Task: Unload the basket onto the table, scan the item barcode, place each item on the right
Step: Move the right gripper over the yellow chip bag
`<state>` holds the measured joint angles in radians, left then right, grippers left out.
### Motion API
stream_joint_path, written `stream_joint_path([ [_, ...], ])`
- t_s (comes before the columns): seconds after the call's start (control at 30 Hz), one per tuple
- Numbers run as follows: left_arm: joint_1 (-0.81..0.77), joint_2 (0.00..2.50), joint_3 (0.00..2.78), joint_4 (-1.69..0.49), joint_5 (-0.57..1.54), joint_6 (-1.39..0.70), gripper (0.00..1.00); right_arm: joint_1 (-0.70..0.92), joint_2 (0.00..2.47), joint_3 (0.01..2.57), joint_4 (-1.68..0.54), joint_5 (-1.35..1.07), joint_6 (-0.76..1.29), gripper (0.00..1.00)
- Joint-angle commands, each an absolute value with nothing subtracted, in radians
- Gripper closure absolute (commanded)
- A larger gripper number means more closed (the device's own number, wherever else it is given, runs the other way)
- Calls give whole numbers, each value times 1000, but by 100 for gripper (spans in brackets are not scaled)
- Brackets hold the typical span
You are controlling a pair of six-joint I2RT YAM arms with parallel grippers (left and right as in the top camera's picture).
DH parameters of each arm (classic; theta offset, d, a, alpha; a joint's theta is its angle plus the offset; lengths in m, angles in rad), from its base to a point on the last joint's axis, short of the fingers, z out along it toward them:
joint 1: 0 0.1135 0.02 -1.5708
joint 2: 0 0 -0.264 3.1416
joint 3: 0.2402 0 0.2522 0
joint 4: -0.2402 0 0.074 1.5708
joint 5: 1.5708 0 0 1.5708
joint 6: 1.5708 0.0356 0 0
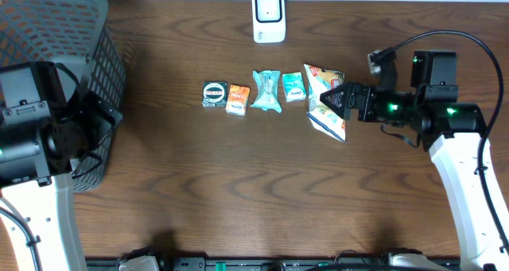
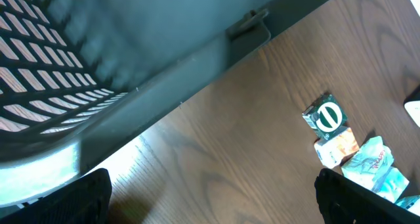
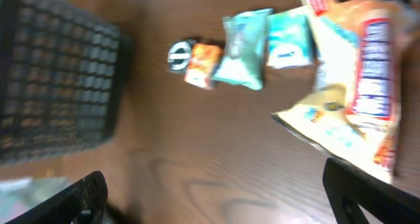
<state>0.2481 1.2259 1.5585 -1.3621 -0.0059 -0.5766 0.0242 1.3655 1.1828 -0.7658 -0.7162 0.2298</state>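
From overhead I see the white plastic barcode scanner at the far edge of the dark wooden surface. My right end effector is over the white-and-orange crinkly snack bag, which ends a row of small packets. On the left wrist camera, my left end effector gapes wide and empty beside the grey mesh basket. On the right wrist camera, the fingers stand wide apart with the bag just ahead.

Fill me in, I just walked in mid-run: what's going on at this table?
Nothing is gripped yet. The right claw hangs open over the large snack bag at the right end of a row of small packets. The left claw is open beside the mesh basket. The white scanner stands farther back, apart from them.
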Motion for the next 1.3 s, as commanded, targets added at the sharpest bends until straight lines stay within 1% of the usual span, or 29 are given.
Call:
stream_joint_path([
  [0.0,254,1221,1569,-1365,-12,-581,3,83,1370,1196,-772,-511,258,1],
  [0.1,254,1221,1569,-1365,-12,-581,2,140,1381,1195,-793,-408,294,1],
  [0.27,254,1221,1569,-1365,-12,-581,2,196,1393,1194,-802,-349,295,1],
  [0.6,254,1221,1569,-1365,-12,-581,2,199,1393,1193,-776,-346,322,1],
  [1.07,254,1221,1569,-1365,-12,-581,2,249,1393,1175,-776,-346,321,1],
  [1.27,254,1221,1569,-1365,-12,-581,3,250,1393,1175,-721,-346,322,1],
])
